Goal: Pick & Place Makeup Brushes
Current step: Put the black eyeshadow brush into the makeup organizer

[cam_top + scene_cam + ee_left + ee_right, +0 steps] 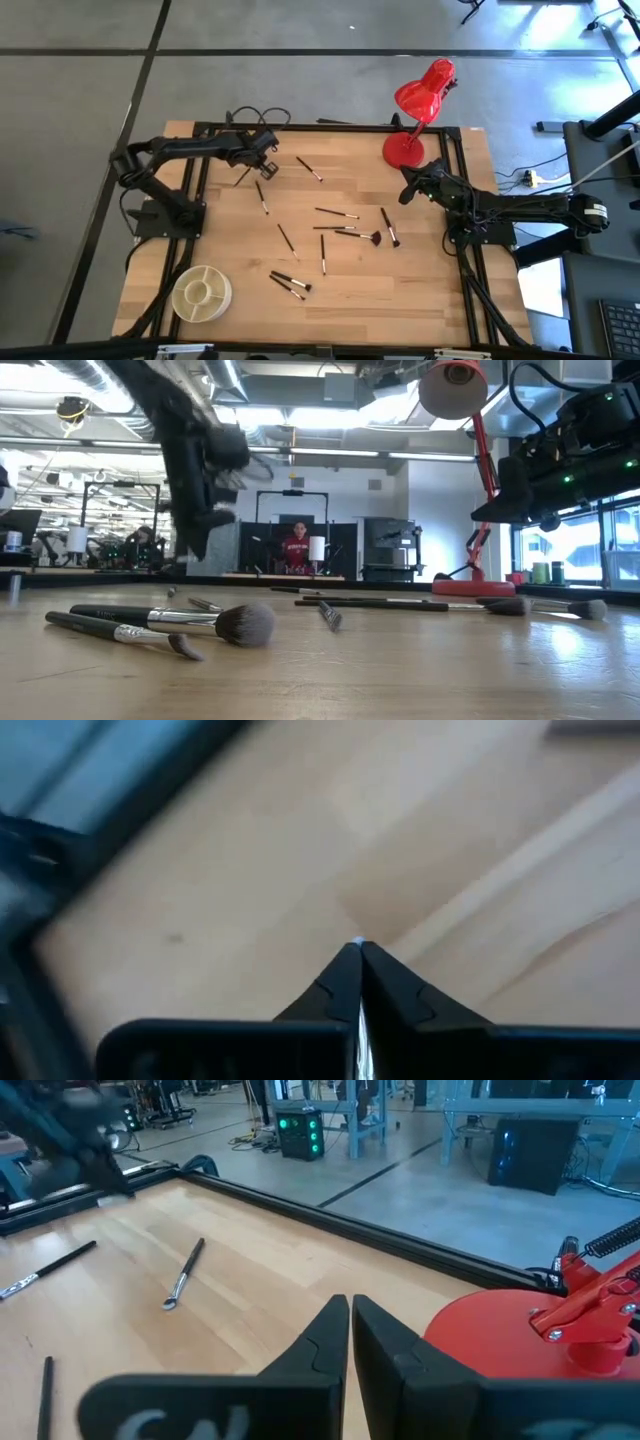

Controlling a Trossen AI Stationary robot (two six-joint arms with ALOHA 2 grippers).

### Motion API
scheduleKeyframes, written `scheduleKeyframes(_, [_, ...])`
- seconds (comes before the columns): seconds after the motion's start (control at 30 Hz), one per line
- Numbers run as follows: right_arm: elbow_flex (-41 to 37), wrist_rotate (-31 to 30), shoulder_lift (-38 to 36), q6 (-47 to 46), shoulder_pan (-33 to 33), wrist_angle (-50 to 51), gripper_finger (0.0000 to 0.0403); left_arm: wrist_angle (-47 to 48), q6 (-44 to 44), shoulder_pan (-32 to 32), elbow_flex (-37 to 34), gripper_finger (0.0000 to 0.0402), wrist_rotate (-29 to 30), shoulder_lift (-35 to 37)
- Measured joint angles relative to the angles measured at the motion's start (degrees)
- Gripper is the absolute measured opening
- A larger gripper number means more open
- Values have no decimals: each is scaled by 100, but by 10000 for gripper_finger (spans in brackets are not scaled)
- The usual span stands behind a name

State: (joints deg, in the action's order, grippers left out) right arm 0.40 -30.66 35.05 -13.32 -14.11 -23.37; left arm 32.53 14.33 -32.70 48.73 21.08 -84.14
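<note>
Several thin dark makeup brushes lie flat and scattered on the wooden table [420, 290], among them one [309, 169] at the far middle, a fan-shaped one [357, 235] and a pair [288, 285] near the front. My left gripper [264, 166] is above the far left of the table, shut on another brush [243, 177]. My right gripper [408, 190] waits shut beside the red lamp's base [404, 150], holding nothing. My left gripper pinches a makeup brush by one end between its two fingertips; only a small pale tip [358, 942] shows there. The fingers slant steeply down from the table's left. The dark handle [243, 177] slants away below the gripper; whether its lower end is on the table I cannot tell.
A round white divided dish [201, 292] sits at the near left corner. A red desk lamp [425, 92] stands at the far right. Black frame rails [330, 127] run along the table's far and side edges. Bare wood lies at the near right.
</note>
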Motion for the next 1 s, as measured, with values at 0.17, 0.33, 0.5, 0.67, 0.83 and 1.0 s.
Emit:
scheduleKeyframes(0.17, [0, 293, 0, -18, 2, 6, 20, 497, 1171, 1082, 45, 2, 1152, 1112])
scheduleKeyframes(0.33, [0, 390, 0, -226, 2, 6, 19, 1490, 2756, 2673, 45, 3, 2126, 2132])
scheduleKeyframes(0.5, [0, 638, 0, -517, 2, -87, 19, 1990, 3461, 4191, 45, 3, 1748, 2754])
scheduleKeyframes(0.67, [0, 1132, -2, -865, 2, -420, 19, 1862, 3806, 5551, 45, 2, 1401, 3085])
scheduleKeyframes(0.83, [2, 1512, -2, -1079, 4, -593, 20, 1865, 4242, 6970, 45, 2, 1872, 3133])
scheduleKeyframes(1.0, [2, 1654, -2, -1365, 12, -549, 19, 1869, 4550, 8392, 48, 3, 2457, 2921])
